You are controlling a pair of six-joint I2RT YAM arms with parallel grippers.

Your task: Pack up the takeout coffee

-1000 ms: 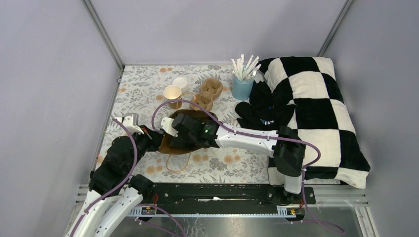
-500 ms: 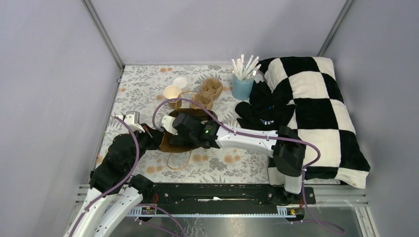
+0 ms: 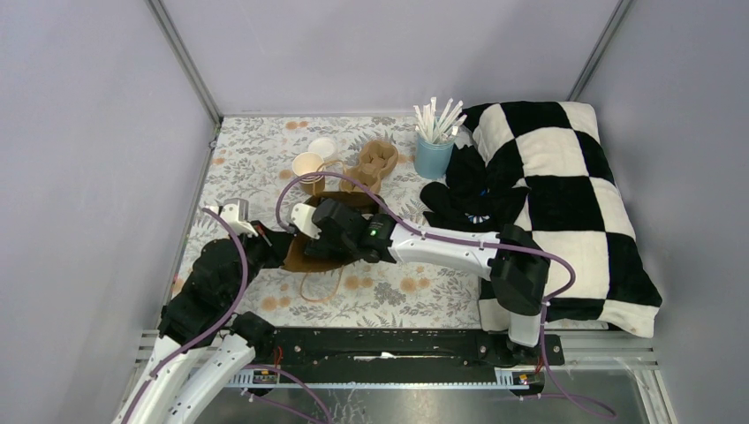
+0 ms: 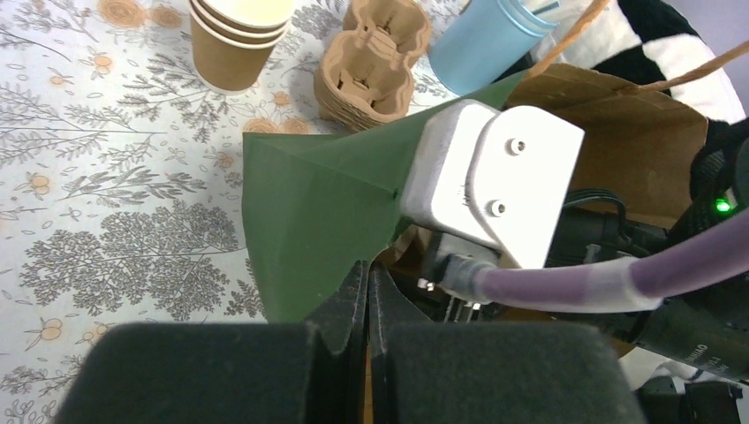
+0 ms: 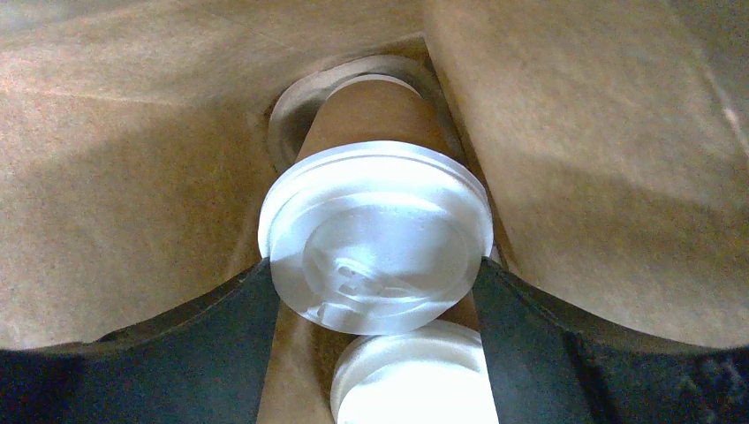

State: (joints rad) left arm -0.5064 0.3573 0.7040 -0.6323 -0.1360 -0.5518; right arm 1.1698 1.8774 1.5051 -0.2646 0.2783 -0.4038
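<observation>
Above the floral bench point(image 3: 256, 150), left gripper point(image 4: 366, 291) pinches the brown paper bag point(image 3: 303, 257) while right gripper point(image 5: 374, 272), grasping a white-lidded tan cup point(image 5: 375, 221), is inside: nearly packed.

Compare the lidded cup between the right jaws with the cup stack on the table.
The lidded cup wears a white lid; the cup stack is open. The lidded cup is inside the brown paper bag; the cup stack stands on the floral table. The lidded cup is single; the cup stack is nested cups. Both are tan kraft paper.
</observation>
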